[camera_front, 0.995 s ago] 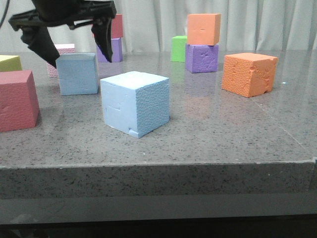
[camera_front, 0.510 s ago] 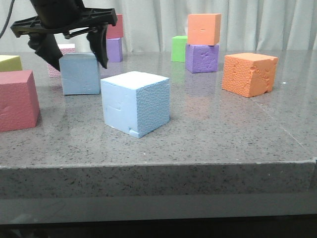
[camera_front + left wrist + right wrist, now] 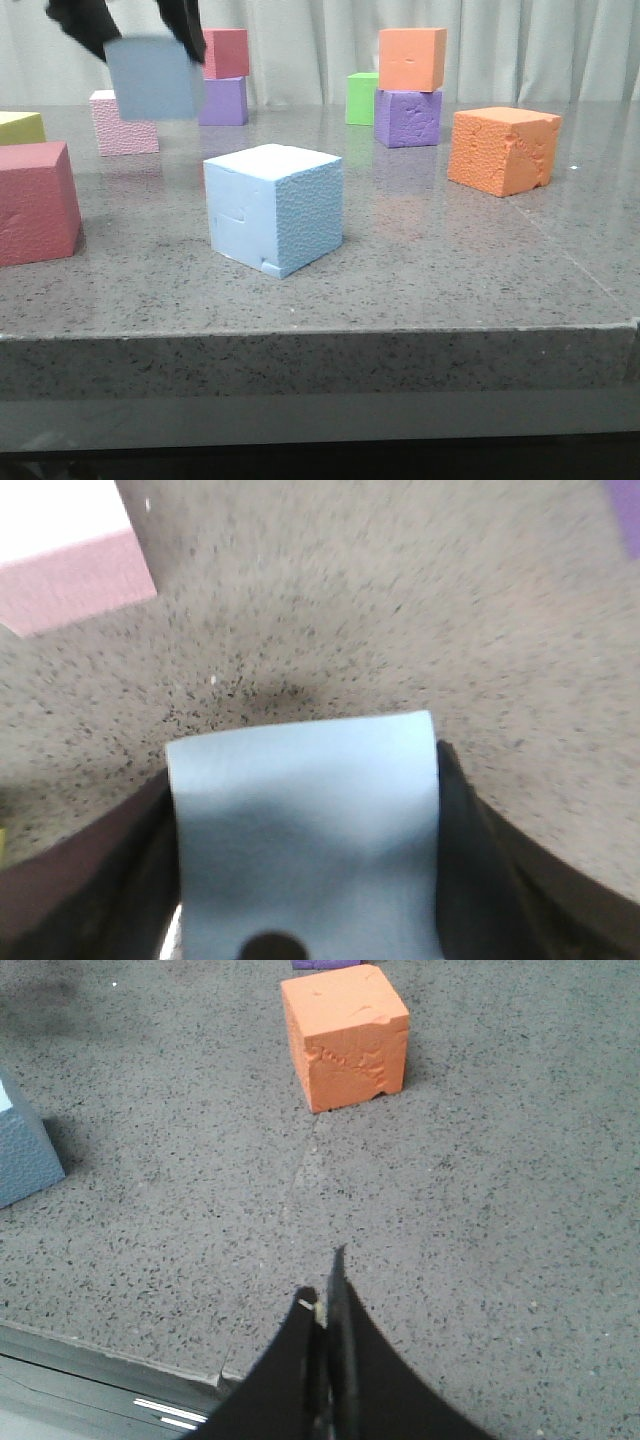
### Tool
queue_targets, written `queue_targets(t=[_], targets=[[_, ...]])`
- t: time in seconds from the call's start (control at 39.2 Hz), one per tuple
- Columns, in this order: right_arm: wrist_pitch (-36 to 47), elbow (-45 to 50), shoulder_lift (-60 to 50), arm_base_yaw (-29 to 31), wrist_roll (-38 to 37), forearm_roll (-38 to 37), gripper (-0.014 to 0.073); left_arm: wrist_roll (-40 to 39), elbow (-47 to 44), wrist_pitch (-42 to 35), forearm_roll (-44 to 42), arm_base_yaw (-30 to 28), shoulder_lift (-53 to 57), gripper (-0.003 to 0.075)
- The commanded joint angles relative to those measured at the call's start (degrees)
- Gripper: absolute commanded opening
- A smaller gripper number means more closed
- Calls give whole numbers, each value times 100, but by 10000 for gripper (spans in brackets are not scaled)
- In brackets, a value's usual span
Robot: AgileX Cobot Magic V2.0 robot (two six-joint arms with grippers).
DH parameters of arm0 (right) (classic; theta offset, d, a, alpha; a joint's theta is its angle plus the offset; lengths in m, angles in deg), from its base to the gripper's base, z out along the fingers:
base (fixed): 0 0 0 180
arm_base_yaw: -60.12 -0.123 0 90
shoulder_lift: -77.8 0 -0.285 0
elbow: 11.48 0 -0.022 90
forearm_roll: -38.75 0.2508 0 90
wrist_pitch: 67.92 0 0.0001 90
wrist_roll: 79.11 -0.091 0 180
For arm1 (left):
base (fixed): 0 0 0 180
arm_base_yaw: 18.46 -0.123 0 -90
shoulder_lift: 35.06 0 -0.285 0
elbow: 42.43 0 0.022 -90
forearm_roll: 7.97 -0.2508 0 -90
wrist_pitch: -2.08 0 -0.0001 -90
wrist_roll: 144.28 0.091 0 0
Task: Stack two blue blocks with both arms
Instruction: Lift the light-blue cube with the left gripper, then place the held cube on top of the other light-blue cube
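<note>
One blue block (image 3: 275, 205), notched at a bottom corner, rests on the grey table (image 3: 450, 270) near the front middle. The other blue block (image 3: 150, 76) hangs blurred in the air at the back left, above table level. My left gripper (image 3: 148, 50) is shut on it, one dark finger on each side. In the left wrist view this block (image 3: 305, 820) fills the space between the fingers (image 3: 480, 860). My right gripper (image 3: 325, 1295) is shut with nothing in it, well above the table's front edge. The resting blue block's corner (image 3: 20, 1150) shows at that view's edge.
A big red cube (image 3: 35, 200) and a yellow-green one (image 3: 20, 125) stand at the left. A pink cube (image 3: 125, 125) sits behind. Further back are a red-on-purple stack (image 3: 222, 100), a green cube (image 3: 362, 97) and an orange-on-purple stack (image 3: 407, 117). A dented orange cube (image 3: 502, 148) sits at the right.
My left gripper closed round the far blue block and lifted it off the table, uncovering the pink cube behind. The near blue block and the right gripper's side look unchanged.
</note>
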Motion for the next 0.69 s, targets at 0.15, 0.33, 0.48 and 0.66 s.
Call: queue_targets(t=[0.15,0.33,0.48,0.66], targets=[[413,-152,7,29,63,12,-39,397,-33,65,40,141,967,353],[413,-152,7,29,63,12,-39,449,-495,5,40,676,1526,353],[425,-152,7,29,63,12,-39,449,-845,-83,198,1139,1844,353],[414,-152,7,29,63,12,-39,449,-965,-70,271,1518,1789,353]])
